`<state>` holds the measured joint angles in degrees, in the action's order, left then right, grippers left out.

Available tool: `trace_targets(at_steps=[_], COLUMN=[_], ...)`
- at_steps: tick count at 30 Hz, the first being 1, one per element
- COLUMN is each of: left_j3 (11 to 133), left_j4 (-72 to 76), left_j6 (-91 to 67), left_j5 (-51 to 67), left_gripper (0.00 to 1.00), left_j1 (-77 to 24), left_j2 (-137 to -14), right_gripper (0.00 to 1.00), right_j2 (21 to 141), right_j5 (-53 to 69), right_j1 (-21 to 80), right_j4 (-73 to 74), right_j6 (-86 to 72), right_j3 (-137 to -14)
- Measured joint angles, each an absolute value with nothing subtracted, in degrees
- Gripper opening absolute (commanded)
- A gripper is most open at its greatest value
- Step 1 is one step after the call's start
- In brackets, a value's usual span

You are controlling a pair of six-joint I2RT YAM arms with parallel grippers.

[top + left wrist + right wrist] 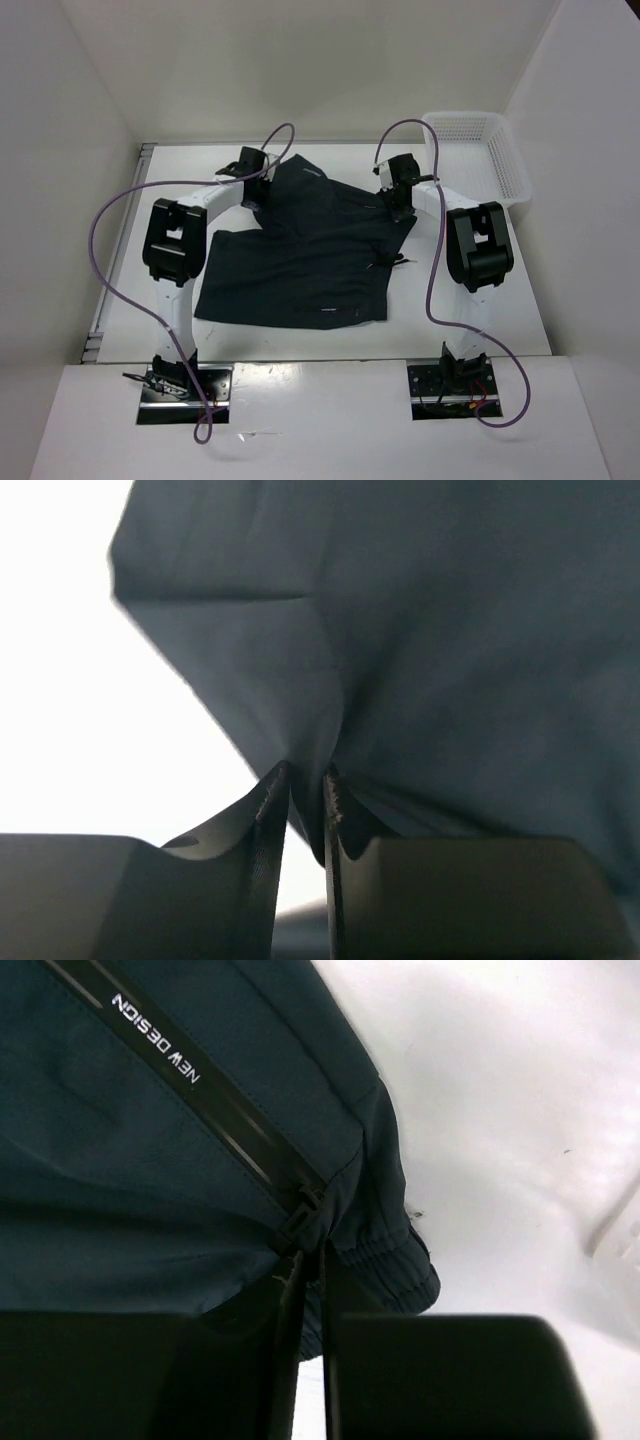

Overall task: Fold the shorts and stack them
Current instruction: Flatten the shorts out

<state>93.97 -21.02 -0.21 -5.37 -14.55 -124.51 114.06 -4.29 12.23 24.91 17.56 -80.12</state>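
One pair of the shorts [300, 270], black, soft, matte. They lie on the white table [520, 290], left of the basket [480, 150] and nearer the arm bases than it. The cloth is not flat: the half closer to the basket's row is bunched and creased, with a diagonal fold running across it. The half farther from the basket is spread smooth, with a tiny pale mark [325, 310] close to its hem. In the right wrist view the shorts [120, 1190] show a dark zipper strip with white "NEW DESIGN" lettering [155, 1045] and a gathered elastic edge.

Left gripper [255, 185]: well left of the basket, at the shorts' far-left corner. In its wrist view the left gripper [305, 800] has its jaws nearly together, a pleat of the shorts [450, 630] loose between the fingertips [268, 815], cloth fanning upward from there.

Right gripper [400, 200]: just left of the basket's near corner, at the shorts' far-right corner. In its wrist view the right gripper [305, 1275] has its jaws pressed almost closed on fabric right under the zipper pull [305, 1218].

Counts: 1 shorts, 1 basket (white plastic mesh), 2 arms, 2 grippers, 2 purple cables [100, 250].
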Motion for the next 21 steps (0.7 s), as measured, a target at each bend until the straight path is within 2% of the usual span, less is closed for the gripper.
trace_targets(at_steps=[2,3,4,5,6,8,10,12,13,14,17,21], left_j3=[92.3,91.1,90.3,89.3,87.8,85.2,82.4,79.6,78.5,78.1,79.2,88.8], left_j4=[-21.7,-22.3,-22.9,-23.0,-23.0,-23.6,-23.3,-23.5,-24.0,-24.8,-26.9,-27.2], left_j6=[-0.2,-0.2,0.0,-0.1,-0.2,-0.2,-0.3,-0.2,-0.2,-0.1,0.0,-0.1], left_j5=[-5.6,-5.8,-5.8,-5.8,-5.9,-5.9,-5.9,-6.1,-6.1,-5.9,-4.4,-3.0], left_gripper=[0.33,0.40,0.41,0.41,0.41,0.37,0.28,0.28,0.33,0.45,0.56,0.66], left_j1=[-13.8,-13.1,-12.6,-12.1,-11.5,-10.5,-9.6,-9.1,-9.0,-9.0,-9.0,-9.0], left_j2=[-122.4,-120.8,-119.6,-118.1,-116.4,-113.3,-111.2,-110.2,-110.2,-110.4,-110.9,-114.3], right_gripper=[0.04,0.04,0.04,0.08,0.15,0.21,0.23,0.24,0.24,0.24,0.27,0.28], right_j2=[114.4,114.4,114.5,114.5,114.6,114.7,114.8,114.8,114.8,114.8,114.8,114.8], right_j5=[-4.3,-4.3,-4.3,-4.3,-4.3,-4.3,-4.3,-4.3,-4.3,-4.3,-4.1,-3.9], right_j1=[12.2,12.2,12.2,12.2,12.4,12.5,12.6,13.0,13.2,13.5,14.5,15.4], right_j4=[24.9,24.9,24.8,24.8,24.7,24.6,24.5,24.4,24.4,24.4,24.4,24.4], right_j6=[17.6,17.6,17.6,17.6,17.6,17.6,17.8,18.0,18.1,18.2,18.5,19.0], right_j3=[-80.1,-80.1,-80.1,-80.1,-80.1,-80.1,-80.1,-80.1,-80.1,-80.1,-80.2,-80.2])
